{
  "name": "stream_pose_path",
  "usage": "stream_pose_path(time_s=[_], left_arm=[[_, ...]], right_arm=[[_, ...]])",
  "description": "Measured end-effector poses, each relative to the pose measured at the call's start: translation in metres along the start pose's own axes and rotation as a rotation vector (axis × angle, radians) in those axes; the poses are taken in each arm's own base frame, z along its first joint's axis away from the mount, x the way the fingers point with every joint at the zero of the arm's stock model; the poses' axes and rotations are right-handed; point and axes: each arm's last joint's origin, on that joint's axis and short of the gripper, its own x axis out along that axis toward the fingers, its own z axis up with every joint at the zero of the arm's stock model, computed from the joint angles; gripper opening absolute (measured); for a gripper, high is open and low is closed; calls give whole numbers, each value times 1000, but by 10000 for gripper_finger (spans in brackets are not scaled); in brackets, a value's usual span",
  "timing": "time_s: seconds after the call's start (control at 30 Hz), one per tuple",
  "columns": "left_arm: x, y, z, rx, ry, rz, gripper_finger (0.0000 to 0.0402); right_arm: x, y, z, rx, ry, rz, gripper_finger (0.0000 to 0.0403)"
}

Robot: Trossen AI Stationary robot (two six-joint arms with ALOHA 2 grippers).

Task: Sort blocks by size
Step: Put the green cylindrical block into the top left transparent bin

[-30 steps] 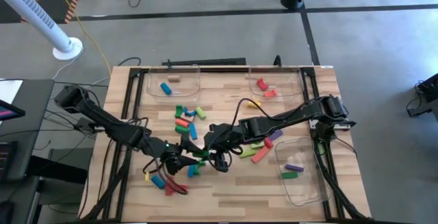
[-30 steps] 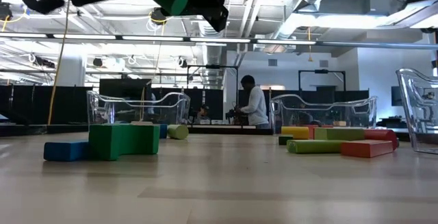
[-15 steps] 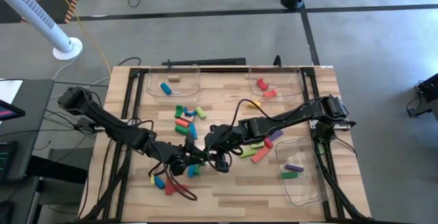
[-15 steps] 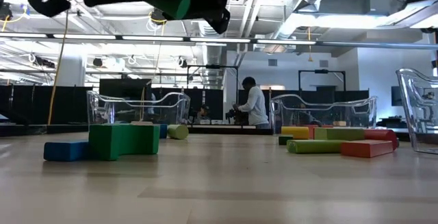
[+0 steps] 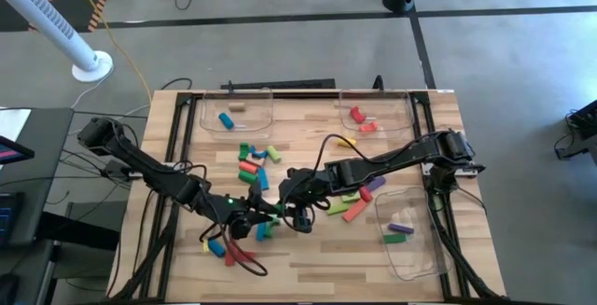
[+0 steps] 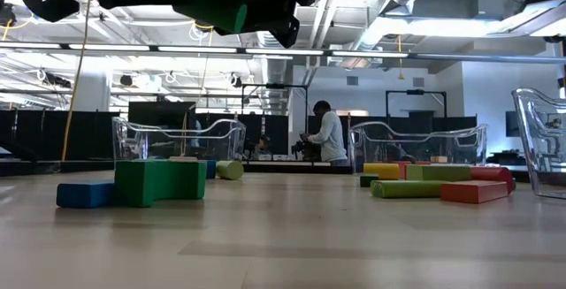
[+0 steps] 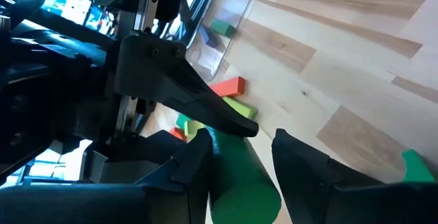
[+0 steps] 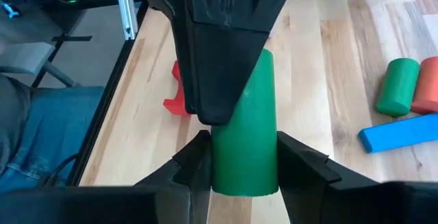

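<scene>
- While both arms meet over the middle of the table [image 5: 373, 268], a little toward its front edge, the green cylinder [image 8: 246, 101] hangs in the air between them, lifted clear of the loose blocks [image 5: 250, 163].
- The right gripper [image 8: 241, 143] clamps one end of it; the left gripper [image 7: 243, 135] has its fingers open on either side of the other end.
- This looks like a hand-over: the left grip should be firm and square across the round body before the right lets go.
- Release slowly, without twisting, since a cylinder can roll out sideways.
</scene>
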Motion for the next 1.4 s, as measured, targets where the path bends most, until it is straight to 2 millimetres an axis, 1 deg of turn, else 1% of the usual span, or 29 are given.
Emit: stream_pose_path(time_s=[0.3, 0.53, 0.63, 0.7, 0.83, 1.03, 1.1, 1.23, 1.4], left_arm=[[0, 0, 0, -8, 14, 15, 145], [0, 0, -1, -7, 22, 21, 178], [0, 0, -1, -2, 50, 46, 195], [0, -1, -2, 6, 82, 72, 200], [-2, -2, -1, 13, 97, 93, 191], [-4, -2, 5, 36, 93, 145, 150], [-5, -3, 7, 45, 83, 148, 142], [-6, -4, 9, 46, 72, 144, 146], [-8, -6, 11, 39, 58, 142, 173]], right_arm=[[0, 0, 0, -1, -2, 0, 162], [0, 0, 0, -2, -5, 2, 162], [0, 0, 1, -2, -10, 2, 162], [0, 1, 2, -6, -20, 8, 162], [-1, 2, 5, -16, -49, 21, 162], [-1, 2, 5, -17, -52, 20, 162], [-1, 2, 6, -18, -55, 21, 162], [-1, 2, 7, -19, -63, 22, 162], [-1, 2, 6, -19, -61, 21, 162]])
